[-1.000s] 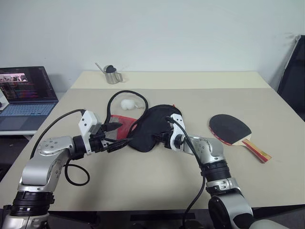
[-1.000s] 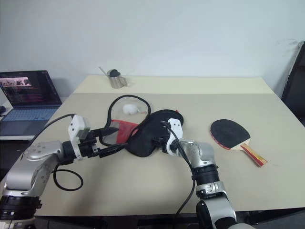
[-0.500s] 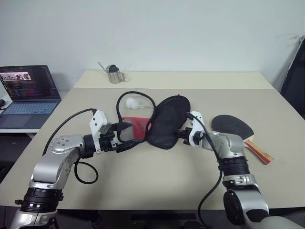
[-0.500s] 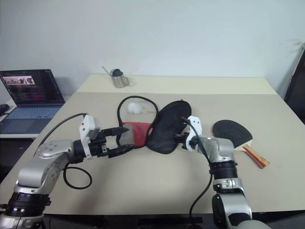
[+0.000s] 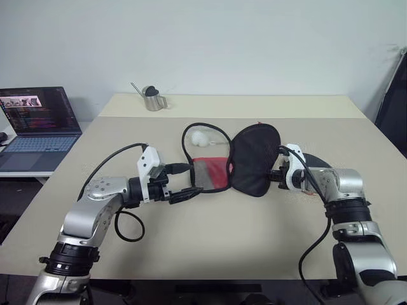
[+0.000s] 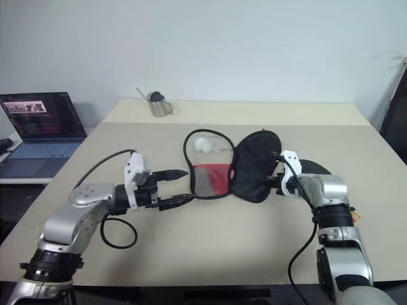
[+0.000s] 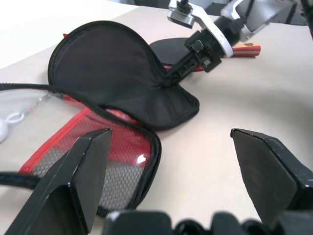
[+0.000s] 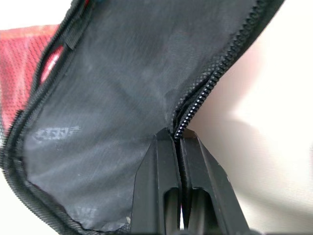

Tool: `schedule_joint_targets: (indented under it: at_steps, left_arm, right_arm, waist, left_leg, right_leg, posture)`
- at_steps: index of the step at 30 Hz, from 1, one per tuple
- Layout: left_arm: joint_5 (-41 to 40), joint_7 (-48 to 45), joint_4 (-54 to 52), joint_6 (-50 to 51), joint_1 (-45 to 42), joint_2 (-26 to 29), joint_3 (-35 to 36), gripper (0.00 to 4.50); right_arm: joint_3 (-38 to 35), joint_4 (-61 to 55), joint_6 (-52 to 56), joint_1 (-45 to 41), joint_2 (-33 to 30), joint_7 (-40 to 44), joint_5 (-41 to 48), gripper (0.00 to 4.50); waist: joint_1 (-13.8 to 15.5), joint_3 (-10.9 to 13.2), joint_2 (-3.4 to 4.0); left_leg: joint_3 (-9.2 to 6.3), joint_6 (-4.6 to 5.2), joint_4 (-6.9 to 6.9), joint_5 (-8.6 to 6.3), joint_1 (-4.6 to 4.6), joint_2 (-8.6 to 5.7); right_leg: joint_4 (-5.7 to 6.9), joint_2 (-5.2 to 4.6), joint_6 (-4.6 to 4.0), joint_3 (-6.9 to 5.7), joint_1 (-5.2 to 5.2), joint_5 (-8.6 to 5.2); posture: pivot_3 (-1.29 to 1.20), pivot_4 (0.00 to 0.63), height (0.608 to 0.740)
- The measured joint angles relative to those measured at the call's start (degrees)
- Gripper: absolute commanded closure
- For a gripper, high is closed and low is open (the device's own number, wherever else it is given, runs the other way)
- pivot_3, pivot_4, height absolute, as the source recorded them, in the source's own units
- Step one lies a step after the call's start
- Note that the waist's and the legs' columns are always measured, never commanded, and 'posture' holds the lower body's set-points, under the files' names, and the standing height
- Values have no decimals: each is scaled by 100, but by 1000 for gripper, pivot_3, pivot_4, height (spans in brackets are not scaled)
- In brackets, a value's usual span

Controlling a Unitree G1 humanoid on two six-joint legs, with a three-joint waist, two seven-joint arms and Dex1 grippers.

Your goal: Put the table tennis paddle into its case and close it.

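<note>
From my head cameras, my right end effector (image 5: pixel 278 176) is pinched shut on the zipper edge of the case (image 5: pixel 254 159) and has dragged the black flap across to my right. A second ago that flap lay near the middle of the table (image 5: pixel 210 248); now it stands open like a book cover, with the red mesh half (image 5: pixel 210 173) lying flat beside it. The paddle (image 6: pixel 313 168) lies on the table just behind my right wrist, mostly hidden by it, where earlier its whole black face and handle showed well clear of the case. So the case is now opened next to the paddle, which I judge puts it in reach for loading. My left end effector (image 5: pixel 181 182) stands wide and empty at the mesh half's near corner and has drifted right with the case. A white ball (image 5: pixel 201 136) and a metal jug (image 5: pixel 151 100) sit farther back.

My left wrist view shows my spread fingers (image 7: pixel 78 181) over the mesh corner, the black flap raised beyond.

My right wrist view shows both fingers (image 8: pixel 164 181) clamped on the zipper teeth (image 8: pixel 205 88).
</note>
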Motion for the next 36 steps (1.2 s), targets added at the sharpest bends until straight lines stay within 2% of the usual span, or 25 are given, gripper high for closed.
schedule_joint_targets:
  at_steps: [6,14,17,26,29,32,36]
  left_arm:
    - [23,-1,0,-1,-6,-41,-29,245]
    - [41,-5,0,-1,-11,-84,-99,245]
    - [53,-5,0,-2,-22,-93,-109,245]
    - [101,-9,0,-5,-53,-118,-204,245]
    - [101,-7,-11,-5,-56,-124,-206,245]
    - [99,-9,-75,-5,-56,-130,-206,245]
    - [98,-7,-135,-2,-31,-132,-209,245]
  right_arm:
    - [239,366,-200,-110,-302,360,-214,4491]
    - [508,1070,-700,-476,-368,673,-508,4491]
    - [511,1352,-976,-615,-361,653,-677,3849]
    - [498,1512,-1249,-737,-393,763,-847,819]
    - [349,1364,-1238,-722,-572,898,-749,819]
    - [81,700,-1500,-497,-1038,1173,-635,819]
    - [-101,-224,-1962,279,-1467,1608,-532,819]
  waist:
    - [8,1,-1]
    - [5,1,-1]
    - [5,2,-2]
    - [31,3,-1]
    - [70,13,2]
    - [129,22,9]
    - [135,22,8]
  left_leg:
    - [0,0,0,0,-2,-1]
    - [0,0,1,0,-1,-1]
    - [0,0,1,0,-2,-1]
    - [0,0,2,0,-3,-3]
    - [-2,0,2,0,-8,-3]
    - [-9,0,0,-1,-14,-1]
    - [-8,1,-5,-1,-17,0]
  right_leg:
    - [-6,-1,0,0,1,0]
    - [-6,-1,0,0,2,0]
    - [-6,-1,0,-1,2,0]
    - [-9,-4,0,-1,3,0]
    - [-12,-5,0,-4,2,0]
    - [-30,-5,0,-10,4,0]
    - [-38,-4,0,-9,4,0]
  posture:
    - [0,150,740]
    - [0,150,740]
    - [0,150,740]
    - [0,150,740]
    - [0,150,740]
    - [0,150,740]
    - [0,150,740]
